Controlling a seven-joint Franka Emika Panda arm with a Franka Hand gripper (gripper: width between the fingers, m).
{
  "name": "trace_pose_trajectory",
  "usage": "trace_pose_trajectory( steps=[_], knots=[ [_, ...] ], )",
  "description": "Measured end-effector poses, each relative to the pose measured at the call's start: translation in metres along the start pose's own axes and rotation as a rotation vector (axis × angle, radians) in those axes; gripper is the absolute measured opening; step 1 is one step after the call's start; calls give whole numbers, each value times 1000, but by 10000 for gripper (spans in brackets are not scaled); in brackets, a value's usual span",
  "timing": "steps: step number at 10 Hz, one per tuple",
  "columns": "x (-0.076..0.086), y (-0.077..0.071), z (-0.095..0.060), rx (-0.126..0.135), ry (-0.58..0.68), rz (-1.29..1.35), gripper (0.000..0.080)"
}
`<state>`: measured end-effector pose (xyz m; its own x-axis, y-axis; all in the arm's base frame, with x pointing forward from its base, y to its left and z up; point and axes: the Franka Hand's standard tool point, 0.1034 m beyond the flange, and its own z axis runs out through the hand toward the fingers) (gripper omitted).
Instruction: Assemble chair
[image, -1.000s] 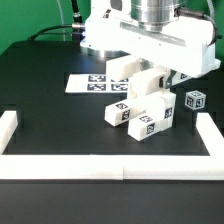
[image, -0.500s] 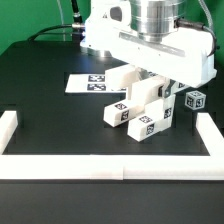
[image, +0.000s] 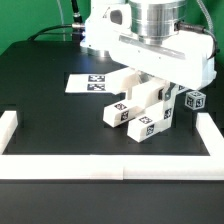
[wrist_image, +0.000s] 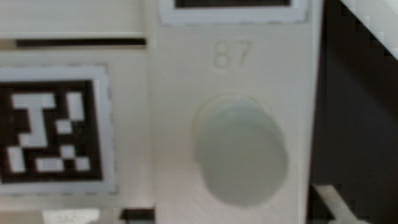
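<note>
Behind the low border wall (image: 100, 160), the chair (image: 140, 112) parts cluster mid-worktop (image: 50, 120), with a loose small block (image: 193, 100) just beside them. The gripper (image: 152, 84) sits on the cluster, and it is holding a chair part. Seating likely wants a straight, square push. The marker board (image: 90, 83) lies beyond.

A black table (image: 45, 125) fills the frame, a flat white marker board (image: 84, 84) lying at its upper middle, a low white border wall (image: 110, 164) along the bottom and both sides, dark cables (image: 72, 12) at top left.
</note>
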<state>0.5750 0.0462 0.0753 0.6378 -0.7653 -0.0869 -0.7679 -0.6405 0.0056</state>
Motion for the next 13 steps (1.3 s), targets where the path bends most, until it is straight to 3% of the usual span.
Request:
trace_pose_trajectory(
  steps=[4,5,6,7,13],
  knots=[
    [0,0,0,-1,0,0,288],
    [0,0,1,-1,0,0,460],
    [0,0,1,-1,-1,0,583],
    [0,0,1,-1,-1,0,629],
    [0,1,1,-3,-2,-6,649]
  ],
)
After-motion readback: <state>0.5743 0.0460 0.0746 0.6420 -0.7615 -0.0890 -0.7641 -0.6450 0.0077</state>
